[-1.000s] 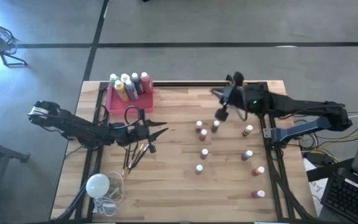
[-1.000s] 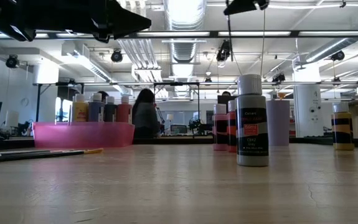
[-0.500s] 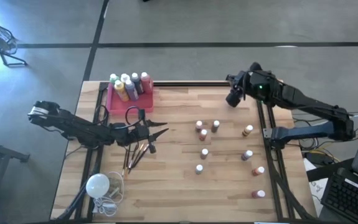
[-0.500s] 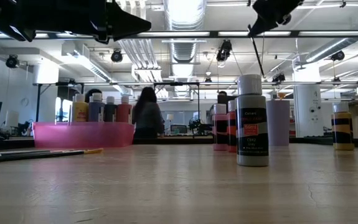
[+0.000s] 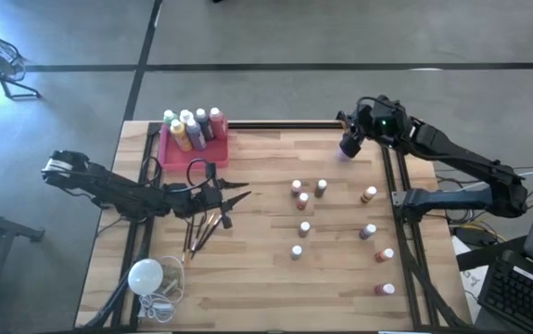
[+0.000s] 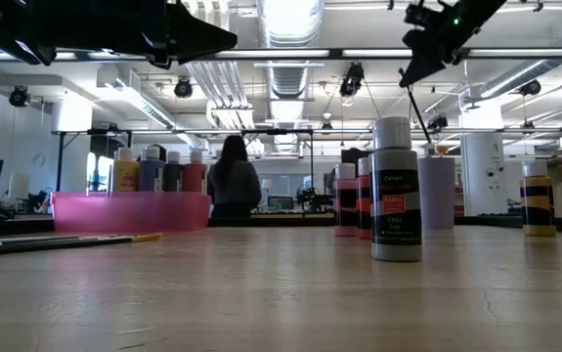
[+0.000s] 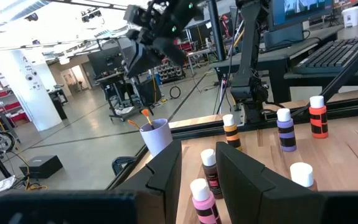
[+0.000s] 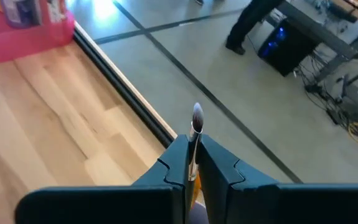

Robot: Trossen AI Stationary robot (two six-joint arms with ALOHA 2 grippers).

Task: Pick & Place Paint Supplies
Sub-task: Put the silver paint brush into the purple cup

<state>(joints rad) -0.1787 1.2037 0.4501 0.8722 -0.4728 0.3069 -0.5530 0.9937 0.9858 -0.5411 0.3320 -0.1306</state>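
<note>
The brush [image 8: 196,127] is pinched between the right claw's [image 5: 348,147] shut fingers, bristles out, high in the upper right of the high view above a light purple cup [image 7: 155,135] near the surface's [image 5: 266,278] far edge. The hold looks thin: the brush could twist or slip, miss the cup, tip it, or fall past the edge. The left claw [image 5: 236,197], part open and empty, hovers over the loose brushes [image 5: 203,227]; bottles [image 5: 301,228] stand scattered.
</note>
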